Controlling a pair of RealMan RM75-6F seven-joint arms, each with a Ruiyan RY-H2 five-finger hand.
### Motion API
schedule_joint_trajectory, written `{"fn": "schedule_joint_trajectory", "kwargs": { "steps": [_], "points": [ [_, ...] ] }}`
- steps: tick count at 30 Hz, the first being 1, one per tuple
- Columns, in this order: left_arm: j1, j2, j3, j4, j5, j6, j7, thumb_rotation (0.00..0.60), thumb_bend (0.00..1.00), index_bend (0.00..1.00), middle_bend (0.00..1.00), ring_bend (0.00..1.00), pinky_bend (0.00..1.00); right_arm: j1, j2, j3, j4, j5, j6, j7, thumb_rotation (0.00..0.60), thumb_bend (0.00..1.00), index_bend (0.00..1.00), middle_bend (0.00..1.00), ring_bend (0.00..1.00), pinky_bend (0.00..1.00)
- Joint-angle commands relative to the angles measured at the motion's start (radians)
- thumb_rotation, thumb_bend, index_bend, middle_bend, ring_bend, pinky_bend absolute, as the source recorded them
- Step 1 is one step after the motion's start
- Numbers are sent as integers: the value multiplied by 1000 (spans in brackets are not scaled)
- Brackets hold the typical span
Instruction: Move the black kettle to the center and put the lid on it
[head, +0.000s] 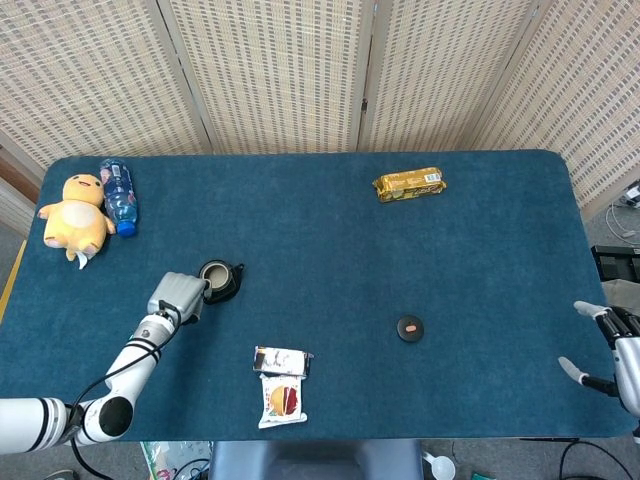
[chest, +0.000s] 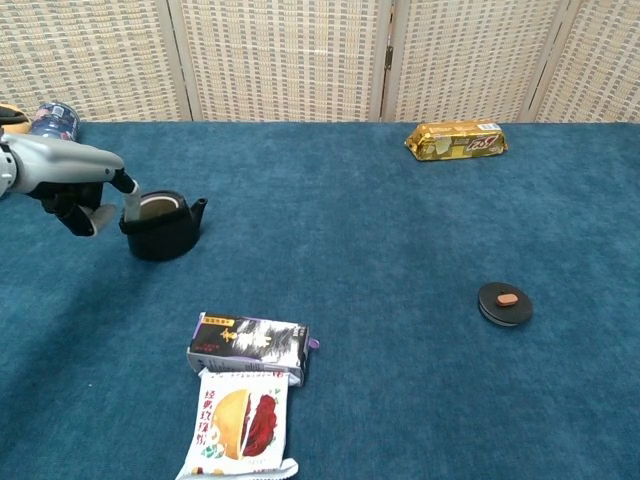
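table cover (chest: 400, 400): matt blue carpet-like cloth | kettle (chest: 160, 228): matt black | far snack pack (chest: 456, 140): glossy gold foil | screen (head: 280, 70): woven | duck toy (head: 75, 212): plush

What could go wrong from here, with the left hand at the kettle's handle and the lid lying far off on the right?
The left hand seems to only hook a finger in the open black kettle's handle, not wrap it; pulling that way could tip or drag it further left, away from the center. Carried toward the center, it could clip the snack packets lying just in front. The lid lies well apart from the kettle, and the right hand sits off at the table's edge.
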Motion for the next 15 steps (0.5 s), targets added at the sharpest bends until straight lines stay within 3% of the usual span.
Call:
{"fn": "schedule_joint_trajectory", "kwargs": {
  "steps": [1,10,15],
  "points": [
    [0,5,2,0,-4,4,4,600,698,420,1000,869,924,0,0,0,0,-1,1,0,600,13,263,324,243,273],
    [8,21,8,5,-2,-2,-4,600,696,447,1000,869,924,1,-1,-1,-1,0,-3,-5,600,14,263,324,243,273],
    [20,24,7,7,29,-11,-29,600,692,383,1000,868,924,2,-3,0,-2,2,-4,-8,600,13,263,324,243,273]
  ]
}}
